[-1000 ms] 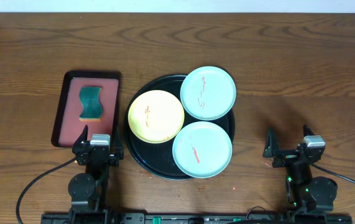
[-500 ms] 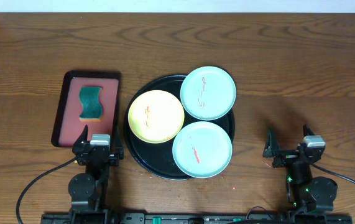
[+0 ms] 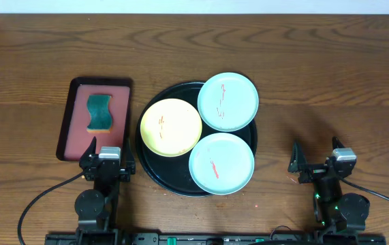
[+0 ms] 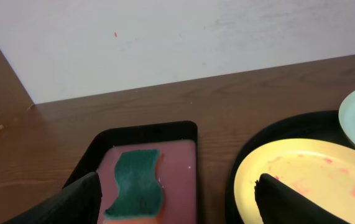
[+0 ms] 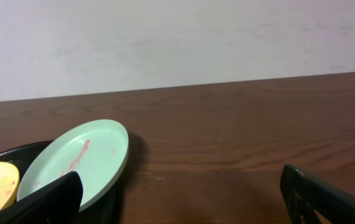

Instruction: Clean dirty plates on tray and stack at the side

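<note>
Three dirty plates, all on the black tray (image 3: 154, 169), red smears showing in the middle of each. The yellow plate (image 3: 171, 127) fills the tray's left side. The far mint plate (image 3: 227, 101) rides up over the tray's far-right rim, and from the right wrist it looks tilted. The near mint plate (image 3: 221, 163) laps over the tray's near-right rim.

My read: these are thin, stiff and light, with a slick surface that could slide under a push. The best hold is the raised lip, one finger over and one under. The two mint plates overhanging the tray's rim offer the easiest edges.

Left of the tray, just beside it, is the red tray (image 3: 63, 126) with a green sponge (image 3: 100, 112) lying in it. The left gripper (image 3: 109, 150) waits near the tray's near-left edge, fingers spread wide, carrying nothing. The right gripper (image 3: 315, 151) hangs well off the tray's right side over bare table (image 3: 330, 61), equally wide and empty.
</note>
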Controlling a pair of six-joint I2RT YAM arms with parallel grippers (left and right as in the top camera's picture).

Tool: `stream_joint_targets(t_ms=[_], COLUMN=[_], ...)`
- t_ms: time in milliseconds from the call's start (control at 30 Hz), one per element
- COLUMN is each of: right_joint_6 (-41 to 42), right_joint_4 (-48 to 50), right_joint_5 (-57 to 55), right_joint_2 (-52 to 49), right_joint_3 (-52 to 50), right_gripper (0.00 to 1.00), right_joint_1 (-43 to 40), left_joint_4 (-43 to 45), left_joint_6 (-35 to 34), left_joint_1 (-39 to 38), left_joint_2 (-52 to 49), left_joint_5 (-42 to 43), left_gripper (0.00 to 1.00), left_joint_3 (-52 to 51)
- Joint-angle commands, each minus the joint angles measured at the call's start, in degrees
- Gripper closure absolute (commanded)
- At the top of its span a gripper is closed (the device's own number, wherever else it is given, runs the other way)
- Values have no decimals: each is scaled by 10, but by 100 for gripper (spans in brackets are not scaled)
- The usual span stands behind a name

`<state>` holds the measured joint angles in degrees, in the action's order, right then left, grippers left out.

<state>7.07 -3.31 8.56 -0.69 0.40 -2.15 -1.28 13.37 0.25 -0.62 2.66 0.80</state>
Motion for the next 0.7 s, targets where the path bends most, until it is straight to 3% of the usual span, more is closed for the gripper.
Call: stream_joint_targets(t_ms=[0,667], right_joint_6=[6,6], right_joint_4=[-2,1], right_joint_5=[5,5], right_joint_2=[3,3], right_joint_3=[-1,-1], right_gripper=[1,1], right_joint_1=[0,0], left_joint_4=[-27,-28], left_joint_6=[3,3], left_joint_1=[-2,-2], left_joint_2=[3,3], left_joint_5=[-3,-7], left_gripper=[21,20], left_joint_3=[-6,-6])
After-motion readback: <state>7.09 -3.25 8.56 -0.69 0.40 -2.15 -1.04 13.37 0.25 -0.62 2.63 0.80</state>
